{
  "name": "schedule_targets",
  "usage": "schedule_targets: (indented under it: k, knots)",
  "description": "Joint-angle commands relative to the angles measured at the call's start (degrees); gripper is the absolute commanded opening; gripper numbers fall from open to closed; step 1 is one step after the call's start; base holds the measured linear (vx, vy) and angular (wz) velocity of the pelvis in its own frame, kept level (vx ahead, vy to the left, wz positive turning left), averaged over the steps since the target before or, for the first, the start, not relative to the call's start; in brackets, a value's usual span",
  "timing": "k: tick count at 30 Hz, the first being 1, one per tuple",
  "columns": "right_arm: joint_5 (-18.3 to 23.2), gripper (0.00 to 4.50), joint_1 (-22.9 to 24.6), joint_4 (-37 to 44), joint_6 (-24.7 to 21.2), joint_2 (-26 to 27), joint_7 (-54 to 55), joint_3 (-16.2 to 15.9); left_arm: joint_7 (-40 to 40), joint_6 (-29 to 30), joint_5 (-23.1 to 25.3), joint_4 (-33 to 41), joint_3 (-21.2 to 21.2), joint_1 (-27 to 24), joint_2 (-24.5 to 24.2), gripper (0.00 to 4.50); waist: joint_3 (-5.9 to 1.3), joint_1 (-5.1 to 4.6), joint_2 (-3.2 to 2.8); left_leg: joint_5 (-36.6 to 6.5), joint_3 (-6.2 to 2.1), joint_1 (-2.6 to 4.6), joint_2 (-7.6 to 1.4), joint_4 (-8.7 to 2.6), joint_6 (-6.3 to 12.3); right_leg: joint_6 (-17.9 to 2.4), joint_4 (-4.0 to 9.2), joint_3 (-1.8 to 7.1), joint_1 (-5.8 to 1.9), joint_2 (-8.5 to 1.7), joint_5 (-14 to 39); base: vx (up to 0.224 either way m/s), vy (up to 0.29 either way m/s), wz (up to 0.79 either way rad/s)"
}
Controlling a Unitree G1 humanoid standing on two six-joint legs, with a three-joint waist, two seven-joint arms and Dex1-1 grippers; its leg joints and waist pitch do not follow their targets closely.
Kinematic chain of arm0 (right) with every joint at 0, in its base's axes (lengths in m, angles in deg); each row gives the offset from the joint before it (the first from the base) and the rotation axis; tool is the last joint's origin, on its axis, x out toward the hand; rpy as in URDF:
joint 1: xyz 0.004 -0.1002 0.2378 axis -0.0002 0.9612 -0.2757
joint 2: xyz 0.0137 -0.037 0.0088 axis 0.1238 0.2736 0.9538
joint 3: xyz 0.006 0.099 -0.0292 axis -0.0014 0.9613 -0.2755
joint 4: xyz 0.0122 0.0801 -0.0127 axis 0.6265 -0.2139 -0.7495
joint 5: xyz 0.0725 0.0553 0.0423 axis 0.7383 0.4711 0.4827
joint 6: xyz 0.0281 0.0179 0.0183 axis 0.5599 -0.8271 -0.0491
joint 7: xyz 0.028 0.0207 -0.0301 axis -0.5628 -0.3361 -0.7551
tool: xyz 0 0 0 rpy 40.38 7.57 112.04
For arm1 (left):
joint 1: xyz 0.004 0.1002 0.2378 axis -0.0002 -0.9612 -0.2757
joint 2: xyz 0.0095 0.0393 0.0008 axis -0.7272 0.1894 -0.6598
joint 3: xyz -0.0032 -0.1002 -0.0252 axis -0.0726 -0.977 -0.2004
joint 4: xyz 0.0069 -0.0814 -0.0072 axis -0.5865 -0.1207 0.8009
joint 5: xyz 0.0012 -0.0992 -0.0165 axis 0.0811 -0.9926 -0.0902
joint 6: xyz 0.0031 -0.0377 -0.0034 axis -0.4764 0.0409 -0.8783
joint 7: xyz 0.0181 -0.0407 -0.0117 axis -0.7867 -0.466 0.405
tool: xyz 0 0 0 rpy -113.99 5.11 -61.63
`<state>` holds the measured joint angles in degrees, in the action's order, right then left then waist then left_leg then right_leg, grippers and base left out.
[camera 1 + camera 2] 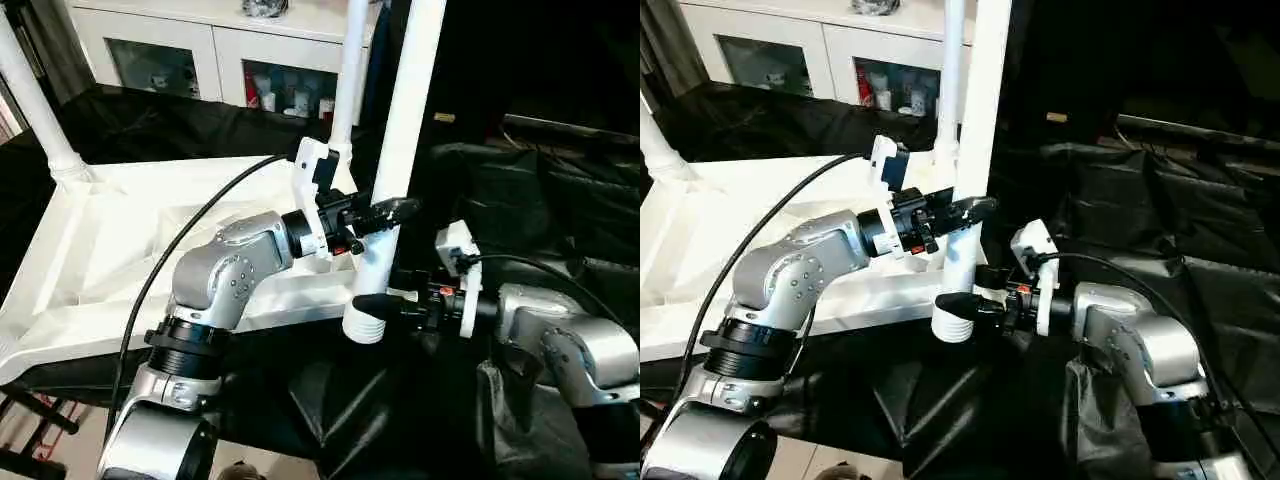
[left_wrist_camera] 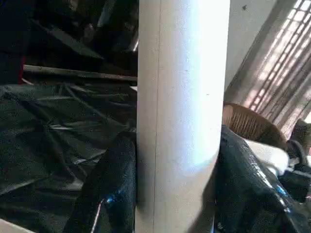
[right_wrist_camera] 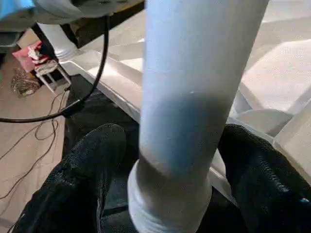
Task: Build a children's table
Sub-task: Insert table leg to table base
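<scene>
The white tabletop (image 1: 130, 230) lies upside down on the black cloth, ribbed side up. One white leg (image 1: 30, 100) stands in its far left corner. Another leg (image 1: 350, 70) stands at its far right corner. A third leg (image 1: 400, 130) hangs upright just off the near right corner, its threaded end (image 1: 365, 325) below the tabletop's edge. My left gripper (image 1: 388, 218) is shut on this leg, both fingers (image 2: 109, 194) pressed against the tube. Lower down, my right gripper (image 1: 385, 300) straddles the same leg (image 3: 194, 97), open, with its fingers (image 3: 87, 179) standing off the tube on either side.
Black cloth (image 1: 540, 200) covers the work table to the right and in front. A white cabinet with glass doors (image 1: 200, 50) stands behind. A black cable (image 1: 170, 260) loops over my left forearm. A wicker basket (image 2: 248, 124) sits beyond the leg.
</scene>
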<state>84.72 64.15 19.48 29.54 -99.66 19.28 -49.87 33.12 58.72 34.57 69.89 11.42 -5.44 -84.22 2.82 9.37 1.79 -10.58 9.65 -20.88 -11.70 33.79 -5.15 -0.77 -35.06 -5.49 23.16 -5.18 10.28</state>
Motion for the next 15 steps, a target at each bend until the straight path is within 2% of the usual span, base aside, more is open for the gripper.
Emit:
schedule_targets:
  k: [1, 7, 8, 11, 15]
  knots:
    - [0.09, 3.49, -1.24, -0.62, -0.53, 0.21, 1.13, -0.16, 0.90, 0.06, -0.13, 1.58, 0.77, 0.96, 0.39, 1.84, -3.83, 0.14, 0.83, -5.56, 0.00, -0.03, -1.26, -3.49, 1.58, -7.33, 4.07, 2.87, -3.60, -3.38, 12.24, 0.000, 0.000, 0.00]
    - [-0.63, 3.49, -1.27, -1.38, -1.16, 0.16, 1.55, -0.69, 1.58, -0.06, -0.62, 1.89, 1.26, 1.25, 0.53, 1.84, -3.82, 0.20, 0.87, -5.71, 0.03, -0.01, -1.24, -3.48, 1.43, -7.46, 4.09, 2.85, -3.57, -3.32, 11.90, 0.000, 0.000, 0.00]
    - [-0.65, 3.49, -1.32, -1.46, -1.18, 0.22, 1.55, -0.64, 1.67, -0.08, -0.63, 1.86, 1.28, 1.31, 0.52, 1.84, -3.82, 0.16, 1.10, -5.67, 0.05, -0.03, -1.23, -3.47, 1.47, -7.40, 4.09, 2.86, -3.59, -3.30, 11.90, 0.000, 0.000, 0.00]
    - [-0.80, 3.49, -1.63, -1.84, -1.15, 0.38, 1.51, -0.65, 1.78, -0.24, -0.59, 1.60, 1.32, 1.53, 0.40, 1.84, -3.85, 0.19, 0.95, -5.39, -0.01, -0.07, -1.29, -3.47, 1.47, -7.59, 3.95, 2.85, -3.61, -3.36, 11.26, 0.000, 0.000, 0.00]
    - [-0.96, 3.49, -1.91, -2.48, -1.01, 0.47, 1.55, -1.12, 1.50, 0.22, -1.29, 2.09, 0.80, 1.38, 0.82, 1.84, -3.87, 0.24, 1.11, -4.99, 0.02, -0.07, -1.27, -3.42, 1.54, -7.97, 3.82, 2.86, -3.65, -3.34, 10.27, 0.000, 0.000, 0.00]
